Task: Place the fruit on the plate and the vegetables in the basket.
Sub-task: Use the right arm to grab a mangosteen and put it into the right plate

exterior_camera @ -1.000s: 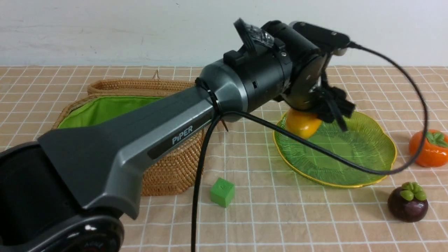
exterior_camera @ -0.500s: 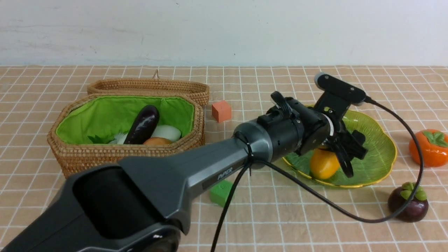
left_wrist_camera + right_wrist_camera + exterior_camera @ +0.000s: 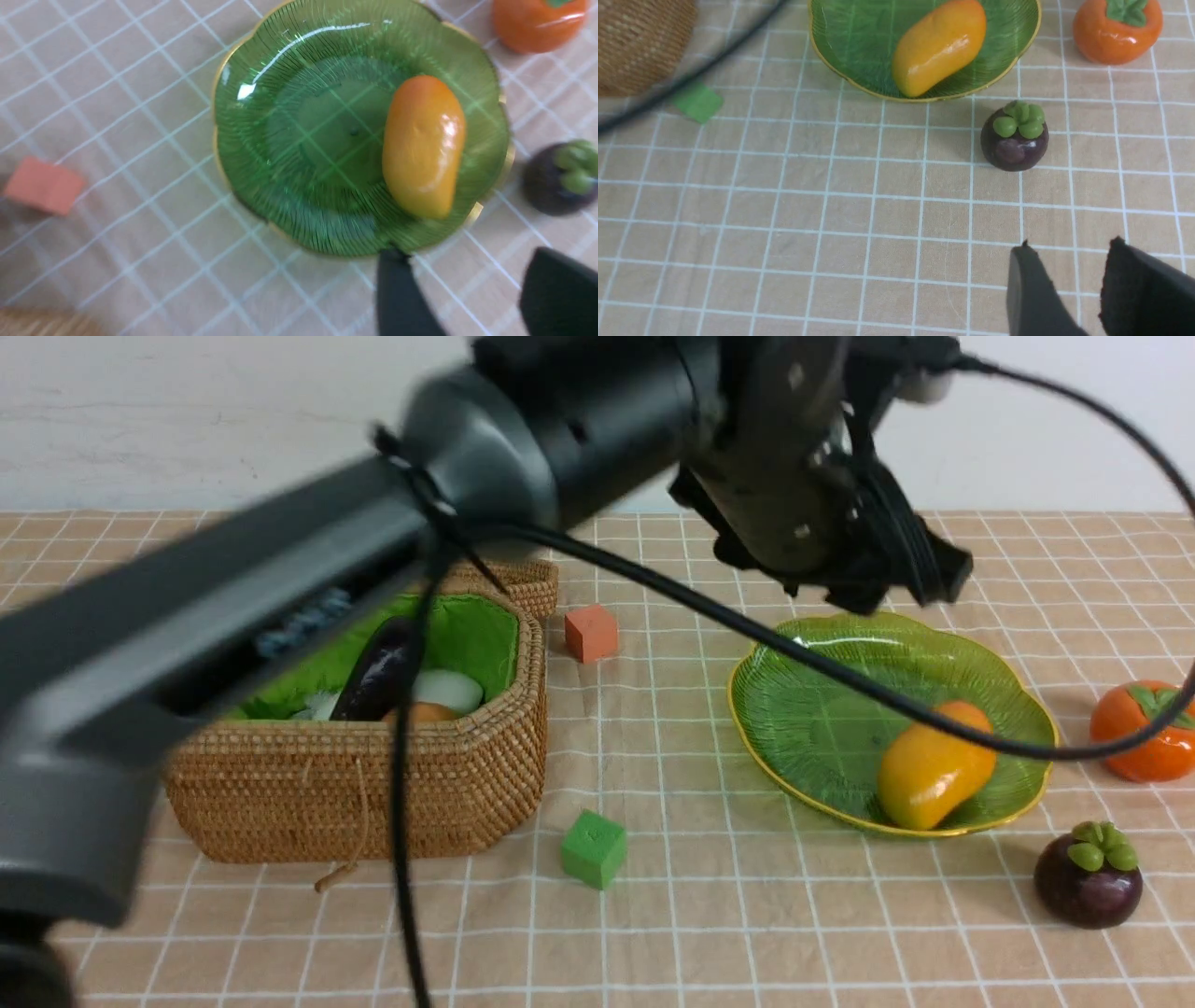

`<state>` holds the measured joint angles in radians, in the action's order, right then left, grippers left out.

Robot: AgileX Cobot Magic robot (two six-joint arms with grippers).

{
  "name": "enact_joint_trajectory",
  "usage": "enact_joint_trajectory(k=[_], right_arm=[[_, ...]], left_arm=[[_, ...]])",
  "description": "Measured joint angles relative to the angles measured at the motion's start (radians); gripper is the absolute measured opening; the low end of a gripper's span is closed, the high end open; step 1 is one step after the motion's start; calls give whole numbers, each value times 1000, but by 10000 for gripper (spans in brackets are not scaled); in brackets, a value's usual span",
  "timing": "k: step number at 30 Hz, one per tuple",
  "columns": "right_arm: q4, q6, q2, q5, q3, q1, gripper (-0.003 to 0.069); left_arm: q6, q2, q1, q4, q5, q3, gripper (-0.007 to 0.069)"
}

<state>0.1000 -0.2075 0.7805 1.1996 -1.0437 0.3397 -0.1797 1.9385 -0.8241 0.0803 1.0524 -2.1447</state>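
The left fingers stand apart with nothing between them, raised over the near side of the plate; the height presumably lets them clear its rim and the fruit. The right fingers are parted too, empty, above bare cloth, near enough to the mangosteen that this arm looks the natural one for it. Beyond the fingers, the mango lies in the plate, off to the right of its middle, leaning toward the ribbed side wall; that leaves the plate's left half free, likely enough room for two round fruits. The mangosteen sits on the surface just beside the plate, green cap up, which leaves its round sides open to a grip. The persimmon, also leaf up, rests to the right of the plate. Farther left, the basket already holds the eggplant, propped aslant among paler pieces, so the vegetables seem done. The orange cube and green cube lie between basket and plate, rightly left alone, as neither is food.
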Motion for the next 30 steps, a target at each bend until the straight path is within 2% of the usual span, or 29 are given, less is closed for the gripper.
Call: enact_joint_trajectory(k=[1, 2, 4, 5, 7, 12, 16, 19, 20, 21, 22, 23, 25, 30], right_arm=[[7, 11, 45, -18, 1, 0, 237], [11, 16, 63, -25, 1, 0, 237], [27, 37, 163, -62, 1, -22, 237], [34, 45, 206, -75, 1, -42, 237], [35, 59, 260, -92, 1, -78, 237], [-34, 129, 420, -166, 1, -259, 237], [-100, 172, 506, -191, 1, -367, 239], [-140, 225, 564, -203, 1, -399, 260], [-140, 225, 564, -203, 1, -399, 260], [-161, 251, 589, -215, 1, -399, 289], [-170, 255, 592, -217, 1, -399, 289], [-213, 285, 618, -236, 1, -399, 344], [-254, 316, 645, -267, 1, -399, 409], [-308, 359, 751, -349, 1, -399, 637]], left_arm=[[0, -58, 0, 0, 61, -2, 190], [0, -67, 0, -1, 71, -2, 175], [1, -172, 0, -1, 167, -1, 19], [1, -225, 0, -1, 182, 13, -13], [1, -280, 0, -1, 182, 38, -13], [-16, -566, 0, -9, 174, 308, -13], [-23, -870, 0, -35, 70, 651, -13], [-25, -1135, 0, -80, -77, 980, -13], [-25, -1149, 0, -80, -94, 1014, -13], [-25, -1238, 0, -97, -144, 1111, -13], [-25, -1238, 0, -98, -152, 1127, -13], [-21, -1321, 0, -102, -214, 1234, -13], [-4, -1381, 0, -105, -274, 1336, -13], [55, -1497, 0, -144, -368, 1438, -13]])
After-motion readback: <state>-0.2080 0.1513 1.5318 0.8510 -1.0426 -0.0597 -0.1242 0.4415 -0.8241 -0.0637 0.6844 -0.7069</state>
